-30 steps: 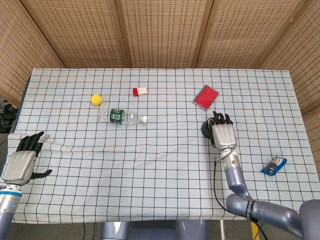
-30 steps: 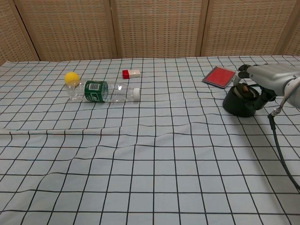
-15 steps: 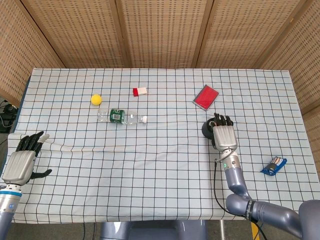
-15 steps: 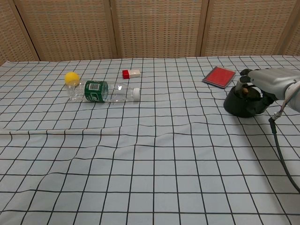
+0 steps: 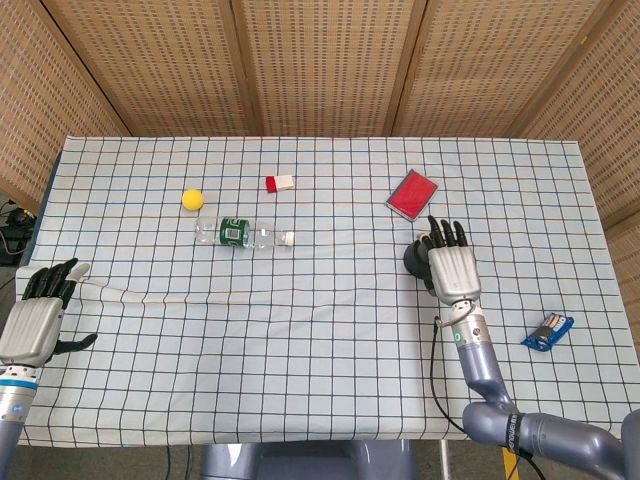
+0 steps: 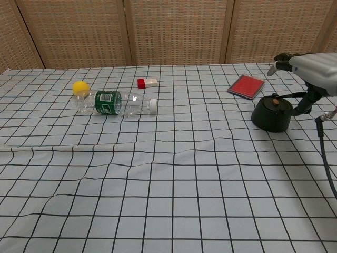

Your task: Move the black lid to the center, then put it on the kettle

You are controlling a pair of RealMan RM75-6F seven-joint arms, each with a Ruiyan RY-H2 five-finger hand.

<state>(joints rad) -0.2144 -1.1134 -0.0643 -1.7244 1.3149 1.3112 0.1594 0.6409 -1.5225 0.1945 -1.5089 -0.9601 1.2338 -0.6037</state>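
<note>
The black kettle with its lid point(image 6: 271, 115) on sits on the checked tablecloth point(image 6: 168, 179) toward the right side of the table, a domed shape with a small knob on top, just in front of the red card case point(image 6: 246, 86) and well apart from the middle of the cloth. The right hand point(image 6: 308, 67) hovers above and a little to the right of it, fingers spread and holding nothing; in the head view that hand point(image 5: 453, 265) covers part of the kettle point(image 5: 414, 260). The kettle shows in both views, so the second half of the task has a visible target. The likeliest failure, in my judgement, is the grasp: the dome is smooth and the knob small, so fingers closing off-centre could slide off and push the kettle along the cloth. The cloth is loose and rippled, so dragging instead of lifting could bunch it. The left hand point(image 5: 35, 322) rests released at the near left edge, far from the plastic bottle point(image 6: 115, 103) and yellow ball point(image 6: 80, 87).
</note>
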